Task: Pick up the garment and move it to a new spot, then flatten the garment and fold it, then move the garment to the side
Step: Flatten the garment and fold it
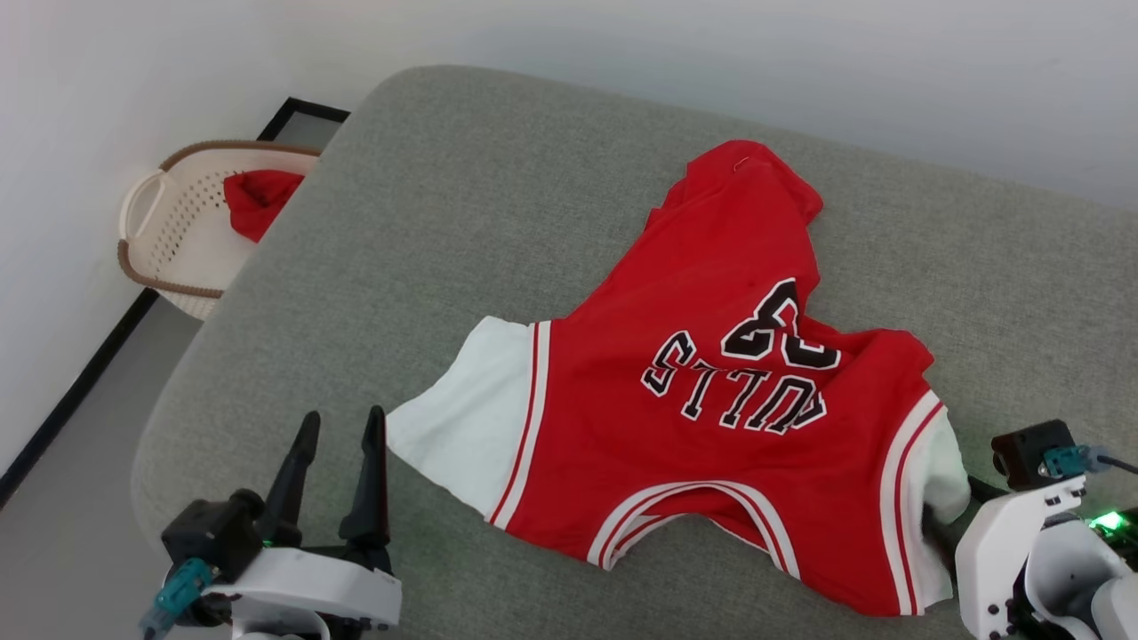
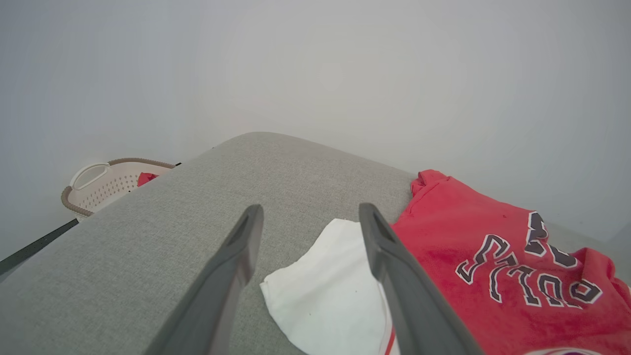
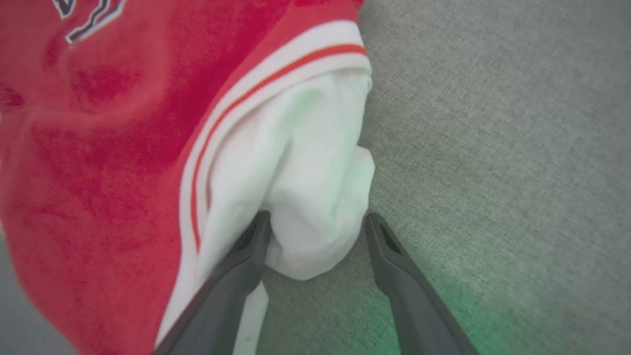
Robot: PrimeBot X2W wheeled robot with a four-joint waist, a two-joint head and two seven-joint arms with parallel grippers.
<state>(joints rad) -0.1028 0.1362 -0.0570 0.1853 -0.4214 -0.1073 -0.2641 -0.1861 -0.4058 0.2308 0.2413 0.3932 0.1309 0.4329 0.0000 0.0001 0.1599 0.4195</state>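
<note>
Shirt (image 1: 711, 427) lay rumpled on the tabletop (image 1: 444, 222) between both tools. Left tool (image 1: 343, 418) was released, with the flat sleeve (image 1: 453, 418) just to its right. Right tool (image 3: 318, 219) was spread wide astride the bunched sleeve (image 3: 315, 187), not clamped. Risk: it pinches only that wad, so the shirt lifts lopsided or slips out.

Red BULLS 33 garment (image 1: 622, 444) lies rumpled, face-up on grey cushion (image 1: 498, 222).
</note>
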